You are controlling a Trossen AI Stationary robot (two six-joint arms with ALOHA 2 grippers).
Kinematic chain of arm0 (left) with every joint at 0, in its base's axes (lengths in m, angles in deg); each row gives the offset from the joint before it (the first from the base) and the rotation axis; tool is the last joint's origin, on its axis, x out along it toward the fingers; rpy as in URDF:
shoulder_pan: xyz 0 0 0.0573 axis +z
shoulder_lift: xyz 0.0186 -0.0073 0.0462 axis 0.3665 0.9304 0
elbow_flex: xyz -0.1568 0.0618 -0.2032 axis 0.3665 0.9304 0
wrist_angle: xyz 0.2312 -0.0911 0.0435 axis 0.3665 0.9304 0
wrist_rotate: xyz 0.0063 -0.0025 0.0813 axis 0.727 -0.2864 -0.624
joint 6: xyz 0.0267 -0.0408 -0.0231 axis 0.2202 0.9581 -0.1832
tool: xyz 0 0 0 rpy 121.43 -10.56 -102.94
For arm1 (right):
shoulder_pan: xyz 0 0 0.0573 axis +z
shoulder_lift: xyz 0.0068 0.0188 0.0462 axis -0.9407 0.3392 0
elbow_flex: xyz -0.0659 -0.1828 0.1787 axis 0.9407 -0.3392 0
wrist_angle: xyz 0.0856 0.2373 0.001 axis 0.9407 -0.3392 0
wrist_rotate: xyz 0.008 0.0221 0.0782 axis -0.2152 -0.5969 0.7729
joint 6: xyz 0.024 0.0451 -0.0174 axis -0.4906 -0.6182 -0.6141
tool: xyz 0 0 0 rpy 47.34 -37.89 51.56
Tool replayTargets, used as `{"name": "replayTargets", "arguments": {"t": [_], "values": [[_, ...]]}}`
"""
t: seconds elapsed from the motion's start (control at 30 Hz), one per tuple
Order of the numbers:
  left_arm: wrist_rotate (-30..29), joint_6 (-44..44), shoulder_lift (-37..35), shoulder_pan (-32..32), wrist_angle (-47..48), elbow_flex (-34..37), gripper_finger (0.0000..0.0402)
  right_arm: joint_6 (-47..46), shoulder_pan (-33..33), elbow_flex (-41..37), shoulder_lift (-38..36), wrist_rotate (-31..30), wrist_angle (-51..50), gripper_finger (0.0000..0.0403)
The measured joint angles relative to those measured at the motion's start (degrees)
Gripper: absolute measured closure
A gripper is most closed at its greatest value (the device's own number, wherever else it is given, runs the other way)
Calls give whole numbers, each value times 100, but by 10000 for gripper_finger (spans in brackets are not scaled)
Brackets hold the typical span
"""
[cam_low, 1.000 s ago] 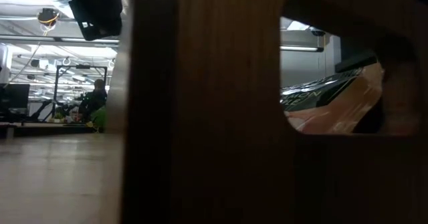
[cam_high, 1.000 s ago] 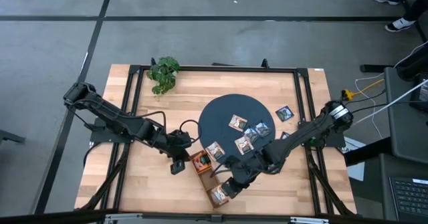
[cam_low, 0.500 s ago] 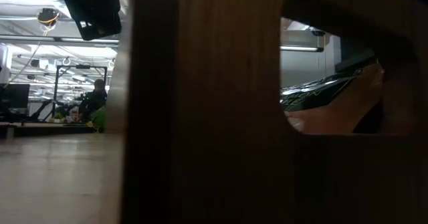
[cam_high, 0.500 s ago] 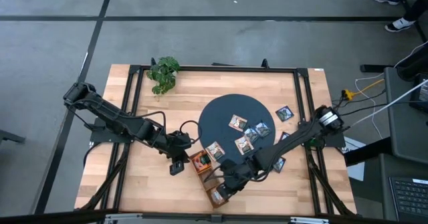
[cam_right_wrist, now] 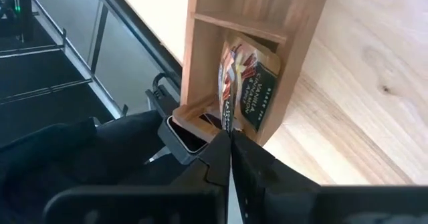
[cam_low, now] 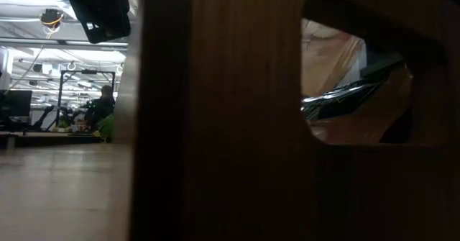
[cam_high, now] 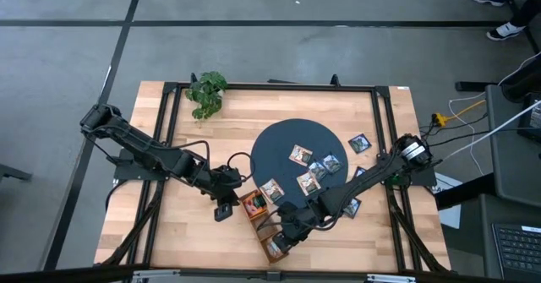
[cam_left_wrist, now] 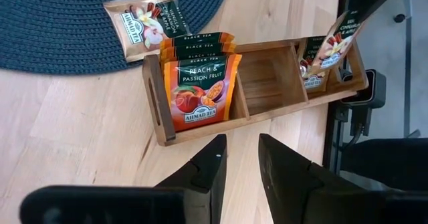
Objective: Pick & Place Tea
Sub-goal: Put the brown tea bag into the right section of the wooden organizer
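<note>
A long wooden compartment tray (cam_high: 256, 218) lies near the table's front edge, beside the dark round mat (cam_high: 279, 139). Orange tea sachets (cam_left_wrist: 200, 93) stand in the tray's far end compartment; its middle one (cam_left_wrist: 267, 80) holds nothing. My right gripper (cam_high: 283, 235) is over the near end compartment, shut on a pale-and-dark tea sachet (cam_right_wrist: 244, 83). Several more sachets (cam_high: 308, 169) lie on the mat. My left gripper (cam_left_wrist: 239, 160) waits open just left of the tray, with nothing between its fingers. My right gripper pinches the sachet's upper edge (cam_right_wrist: 229, 125) between its two fingers, slanting down from above. The sachet hangs below the fingers, tilted, with its lower part inside the tray's near end compartment (cam_left_wrist: 314, 70) against other sachets there.
A green leafy plant (cam_high: 207, 91) sits at the far left corner. Three sachets (cam_high: 360, 143) lie on bare wood right of the mat. The low view is mostly blocked by the tray's end wall (cam_low: 230, 126), with the sachet showing through its handle hole (cam_low: 330, 47).
My right gripper has gone down toward the tray's near end compartment and slightly toward the table's left. The sachet it holds has sunk into that compartment and now shows through the handle hole in the low view.
</note>
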Motion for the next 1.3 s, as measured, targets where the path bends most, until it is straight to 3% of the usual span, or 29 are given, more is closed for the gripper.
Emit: {"name": "replayTargets", "arguments": {"t": [0.3, 0.6, 0.83, 0.93, 1.13, 1.3], "values": [[-2, -155, 0, 0, 0, 0, 317, -7, 0, 0, 0, 1, -153, 374], [-12, -248, 0, 0, 0, 0, 316, 9, 0, 0, 0, 118, -287, 296], [-51, -433, 0, 177, 0, -7, 319, 37, -33, 0, -28, -453, -717, 275], [212, -656, 2, 599, 2, -7, 320, 36, -90, 0, -28, -519, -1056, 275], [1287, -1335, 41, 1816, -204, -7, 320, -1, -265, -52, -33, -776, -1371, 286], [2816, -1473, 594, 2689, -1070, -21, 324, -352, -422, -540, -37, -862, -517, 307]]}}
